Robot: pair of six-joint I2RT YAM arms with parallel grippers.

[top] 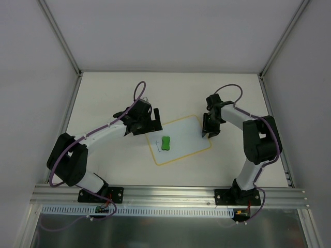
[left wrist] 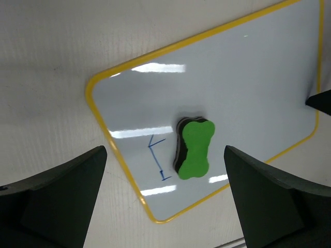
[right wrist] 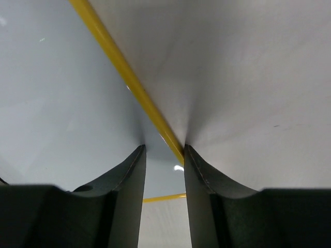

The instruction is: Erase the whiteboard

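Nearest the camera in the top view, an aluminium rail [top: 170, 194] is seen with both arm bases bolted to it and a slotted strip [top: 155, 211] just in front.

The whiteboard [top: 181, 135] is lying flat mid-bench [top: 103, 170] between the two arms, skewed to the bench edges. A yellow border is seen all round it. The green eraser [top: 165, 143] is sitting on the board's left part, untouched by either arm.

Left gripper [top: 147, 124]: held over the board's far-left edge, jaws spread wide with nothing between them. In the left wrist view the left gripper [left wrist: 164, 150] is seen above the board with both fingers [left wrist: 62, 196] clear of the eraser [left wrist: 194, 149].

Right gripper [top: 207, 132]: set at the board's right edge. The jaw gap is hidden in the top view. In the right wrist view the right gripper [right wrist: 164, 150] is shown with a narrow gap, nothing clamped. One finger [right wrist: 129, 186] is over the board [right wrist: 62, 103], the other over the bench [right wrist: 248, 93], with the yellow border running between them. The tips look down at the surface, but contact cannot be confirmed.

Writing: short blue marker strokes [left wrist: 158, 155] are seen just left of the eraser, an angled line with a small tick. They cannot be read as a letter. In the top view they are only a faint line [top: 156, 146].

Left wrist view only: the eraser's dark lower layer under its bone-shaped green top, and the right gripper's dark tip [left wrist: 320, 101] at the board's [left wrist: 248, 67] edge.

Top view only: purple cables [top: 138, 90] along the arms, and grey enclosure walls [top: 165, 31] at the far end.
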